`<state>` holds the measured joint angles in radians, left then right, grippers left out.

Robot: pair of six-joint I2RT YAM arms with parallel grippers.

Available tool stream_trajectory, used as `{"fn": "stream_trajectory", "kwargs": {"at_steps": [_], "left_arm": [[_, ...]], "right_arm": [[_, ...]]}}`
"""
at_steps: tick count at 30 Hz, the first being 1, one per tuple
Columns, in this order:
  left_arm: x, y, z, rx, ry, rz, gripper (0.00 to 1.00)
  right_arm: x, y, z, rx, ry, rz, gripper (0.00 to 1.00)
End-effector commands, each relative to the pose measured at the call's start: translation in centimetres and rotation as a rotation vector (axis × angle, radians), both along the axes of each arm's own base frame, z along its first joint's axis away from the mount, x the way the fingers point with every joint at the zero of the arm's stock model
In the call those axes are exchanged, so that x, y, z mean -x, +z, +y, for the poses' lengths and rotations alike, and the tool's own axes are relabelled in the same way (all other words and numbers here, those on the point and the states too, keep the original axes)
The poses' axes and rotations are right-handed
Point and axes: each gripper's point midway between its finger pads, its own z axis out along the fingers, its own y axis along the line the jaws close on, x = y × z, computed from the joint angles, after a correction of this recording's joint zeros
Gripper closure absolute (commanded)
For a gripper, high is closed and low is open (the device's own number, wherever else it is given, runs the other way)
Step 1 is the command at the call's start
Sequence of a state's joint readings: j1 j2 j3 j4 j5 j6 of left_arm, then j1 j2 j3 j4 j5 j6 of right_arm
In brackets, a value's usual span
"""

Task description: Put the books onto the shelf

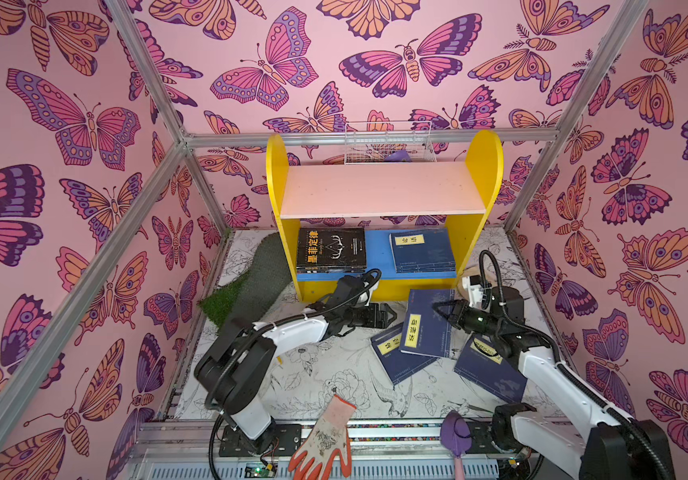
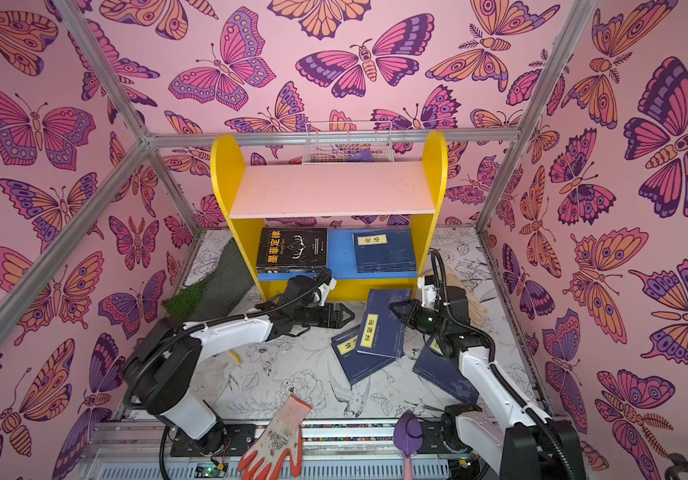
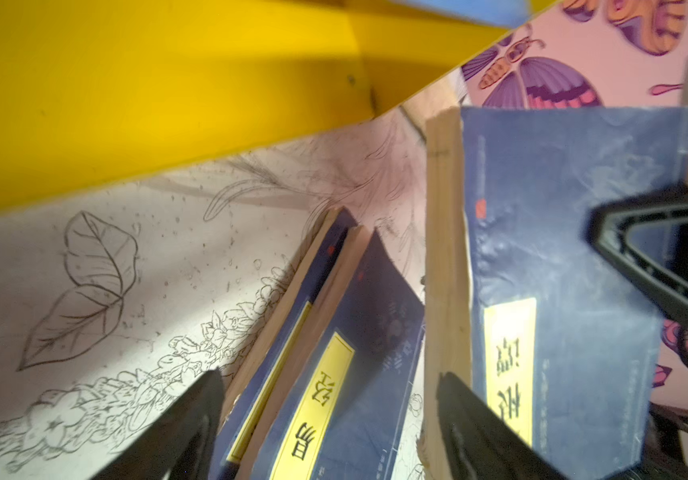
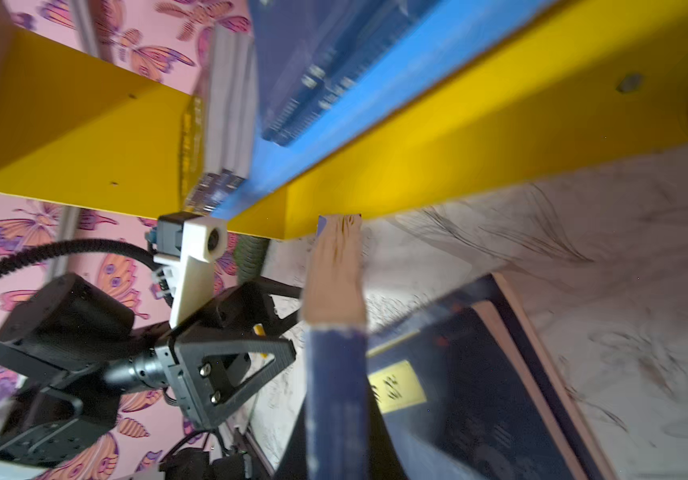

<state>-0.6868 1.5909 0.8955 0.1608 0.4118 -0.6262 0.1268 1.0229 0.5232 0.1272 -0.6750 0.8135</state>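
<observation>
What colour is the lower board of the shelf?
The lower board is blue; it shows best in a top view.

The thin navy-blue book with a yellow paper label (image 1: 429, 320), pinched in the right claw (image 1: 442, 309), has a matt, scuffed cover and raw tan paper edges. Just beyond the left claw (image 1: 392, 316), the yellow-sided board shelf (image 1: 484, 166) looks smooth, painted, faintly glossy.

On black book (image 1: 331, 249) 墨菲定律 (yellow), shelved navy book (image 1: 423, 251) 论语.
</observation>
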Motion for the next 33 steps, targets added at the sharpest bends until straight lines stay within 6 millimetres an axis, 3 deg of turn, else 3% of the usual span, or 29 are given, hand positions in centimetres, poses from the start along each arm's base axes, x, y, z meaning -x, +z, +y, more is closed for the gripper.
{"fn": "stream_trajectory", "kwargs": {"at_steps": [1, 5, 8, 18, 23, 27, 30, 32, 33], "left_arm": [[0.1, 5.5, -0.6, 0.192, 0.039, -0.073, 0.07], [0.9, 8.8, -1.2, 0.364, 0.007, -0.114, 0.0], [0.9, 9.3, -1.7, 0.386, -0.017, -0.113, 0.0], [1.3, 10.7, -3.2, 0.423, -0.08, -0.135, 0.0], [1.1, 11.3, -3.8, 0.465, -0.098, -0.137, 0.05], [0.4, 12.3, -4.3, 0.509, -0.088, -0.152, 0.19], [-0.1, 12.6, -4.1, 0.539, -0.052, -0.159, 0.35], [-0.3, 12.8, -3.7, 0.555, -0.027, -0.167, 0.49], [-0.3, 12.9, -3.4, 0.562, -0.013, -0.173, 0.62]], "right_arm": [[-1.5, 8.2, 0.4, -0.127, -0.02, -0.222, 1.0], [-3.1, 11.4, -1.4, -0.201, -0.177, -0.342, 1.0], [-3.7, 13.1, -1.7, -0.243, -0.214, -0.397, 1.0], [-5.8, 16.0, 0.0, -0.389, -0.259, -0.464, 1.0], [-6.2, 16.5, 1.8, -0.412, -0.236, -0.465, 1.0], [-5.9, 15.7, 3.3, -0.392, -0.206, -0.445, 1.0], [-5.3, 14.1, 4.3, -0.344, -0.187, -0.417, 1.0], [-4.7, 12.9, 4.8, -0.3, -0.174, -0.4, 1.0], [-4.5, 12.0, 4.9, -0.266, -0.17, -0.38, 1.0]]}}
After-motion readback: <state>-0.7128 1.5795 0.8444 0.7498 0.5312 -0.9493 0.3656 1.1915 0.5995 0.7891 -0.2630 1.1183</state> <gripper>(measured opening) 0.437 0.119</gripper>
